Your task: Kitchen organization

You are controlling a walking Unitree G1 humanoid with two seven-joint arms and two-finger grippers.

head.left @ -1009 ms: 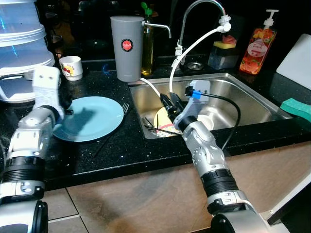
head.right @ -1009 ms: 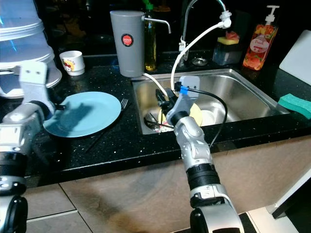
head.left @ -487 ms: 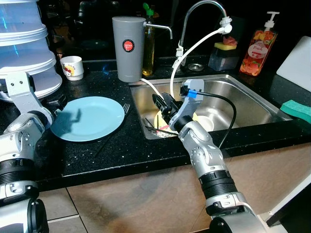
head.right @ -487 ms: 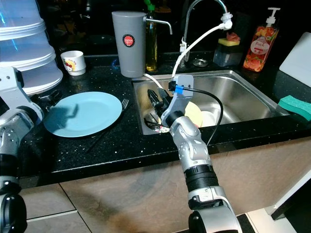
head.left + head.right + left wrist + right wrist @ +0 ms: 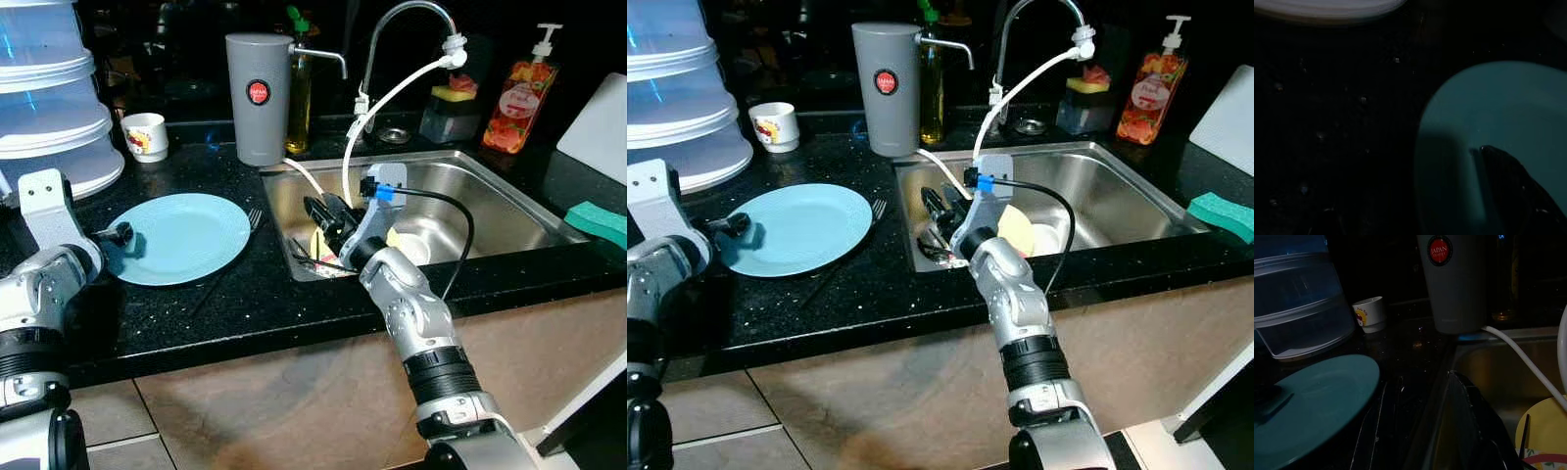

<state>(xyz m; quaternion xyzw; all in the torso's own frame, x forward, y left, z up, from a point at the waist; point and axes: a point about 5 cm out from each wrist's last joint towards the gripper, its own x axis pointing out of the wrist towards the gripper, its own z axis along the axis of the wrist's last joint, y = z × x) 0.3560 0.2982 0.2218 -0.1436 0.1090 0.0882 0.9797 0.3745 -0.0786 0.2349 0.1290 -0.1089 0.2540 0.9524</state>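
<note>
Left hand (image 5: 116, 234): at the near-left rim of the blue plate (image 5: 186, 235), fingertip over it; opening cannot be told. Right hand (image 5: 326, 212): over the sink (image 5: 490, 196), above the yellow plate (image 5: 1016, 228); opening cannot be told, nothing visibly held. Blue plate lies flat on the black table (image 5: 235, 294), fork (image 5: 251, 221) tucked beside its right edge, grey jug (image 5: 257, 98) and white cup (image 5: 144, 135) behind.

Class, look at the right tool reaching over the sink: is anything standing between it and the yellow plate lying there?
Cutlery lies over the yellow plate near the right tool, and a white hose hangs just behind it. Nothing else visibly blocks the way.
</note>
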